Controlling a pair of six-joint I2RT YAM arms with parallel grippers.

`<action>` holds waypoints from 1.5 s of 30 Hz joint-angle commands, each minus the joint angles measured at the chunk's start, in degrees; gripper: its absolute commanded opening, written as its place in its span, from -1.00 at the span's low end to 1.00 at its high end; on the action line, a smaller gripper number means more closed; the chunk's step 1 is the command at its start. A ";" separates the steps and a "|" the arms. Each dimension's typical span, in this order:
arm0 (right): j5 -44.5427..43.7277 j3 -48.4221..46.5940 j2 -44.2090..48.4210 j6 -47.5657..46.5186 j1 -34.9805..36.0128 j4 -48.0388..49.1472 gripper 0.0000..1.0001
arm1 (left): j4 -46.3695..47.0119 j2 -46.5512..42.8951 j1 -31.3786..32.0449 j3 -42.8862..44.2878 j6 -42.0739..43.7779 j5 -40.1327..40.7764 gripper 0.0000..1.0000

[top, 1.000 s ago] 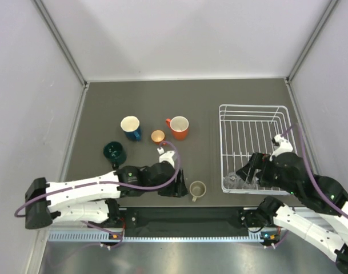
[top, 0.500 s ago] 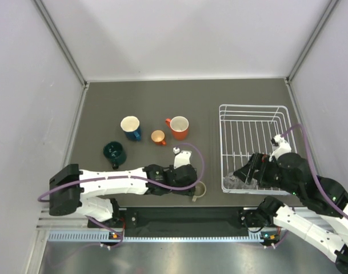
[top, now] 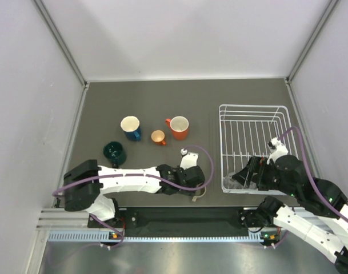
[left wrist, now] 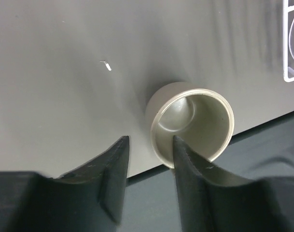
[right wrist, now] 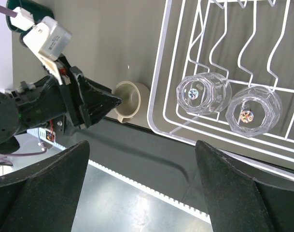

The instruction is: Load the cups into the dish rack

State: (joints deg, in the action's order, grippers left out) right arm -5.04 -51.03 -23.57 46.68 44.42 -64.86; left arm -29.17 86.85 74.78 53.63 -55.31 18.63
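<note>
Left gripper [left wrist: 151, 140]: fingers apart, low at the table's 6 o'clock edge; in the left wrist view 1 finger sits outside the beige mug [left wrist: 192, 121] and the other looks to be just inside its rim.
Beige mug: upright on the table [top: 139, 97], right at the near edge, not lifted.
Right gripper [right wrist: 141, 142]: fingers wide apart, holding nothing, hanging over the dish rack's 7 o'clock corner.
Dish rack [top: 254, 107]: at the table's 3 o'clock side; 2 clear glasses [right wrist: 203, 93] stand side by side in it.
Not yet loaded: blue mug [top: 131, 127], tiny orange cup [top: 158, 137], large orange mug [top: 179, 127] and dark green cup [top: 114, 152], grouped towards 10 o'clock.
Step, as judged: closing on the mug wall.
Risk 1: the mug stands so near the edge that a sideways nudge from a finger could tip it off the table.
Risk 2: a pinch on 1 thin wall could let the mug swing or slip once it is lifted.
Risk 3: the right gripper sits on the probable path to the rack, so the arms could clash.
</note>
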 commanded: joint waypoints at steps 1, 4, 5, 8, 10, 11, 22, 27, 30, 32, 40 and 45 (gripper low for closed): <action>0.38 -0.65 0.46 -0.01 -0.66 1.14 0.79 | 3.85 1.48 0.19 1.66 1.26 -1.05 -0.17; 0.38 -0.30 0.98 0.08 -0.74 0.70 0.79 | 4.12 2.89 0.19 2.10 1.43 -1.67 -0.44; 0.38 -0.30 1.25 0.17 -0.74 0.79 0.80 | 4.29 3.15 0.19 1.92 1.52 -2.02 -0.53; 0.29 0.31 1.34 0.08 -0.74 0.79 0.79 | 4.65 2.80 0.10 1.75 1.70 -2.55 -1.00; 0.73 0.31 0.99 -0.18 -0.74 1.14 0.80 | 4.38 1.75 -0.34 1.83 1.43 -3.25 -1.00; 1.08 0.31 0.20 -0.44 -0.66 1.31 0.79 | 4.82 0.96 -0.60 1.48 1.43 -4.73 -1.00; 12.66 -1.10 -6.66 -5.80 -0.66 10.35 0.75 | 18.43 -24.94 -12.54 -7.56 -0.14 -22.66 -1.00; 21.38 0.92 -8.94 -6.25 -0.65 22.22 0.71 | 28.54 -34.18 -20.10 -12.14 -4.18 -29.88 -1.00; 26.21 1.98 -9.74 -6.16 -0.48 28.98 0.70 | 35.57 -37.26 -23.09 -14.33 -7.52 -31.73 -1.00; 29.46 2.77 -10.26 -5.72 -0.22 33.20 0.69 | 42.24 -38.33 -24.07 -16.44 -10.33 -32.96 -1.00; 25.10 2.95 -16.15 -3.43 9.35 45.16 0.66 | 67.21 -38.86 -27.67 -26.45 -24.91 -34.89 -1.00; 17.70 2.42 -17.56 -2.91 18.66 50.26 0.58 | 79.24 -37.46 -27.67 -30.33 -29.59 -34.72 -1.00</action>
State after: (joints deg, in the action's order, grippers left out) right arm 18.02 -46.81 -41.28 43.27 59.22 -22.92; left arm 32.16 49.25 47.29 24.27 -79.18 -15.18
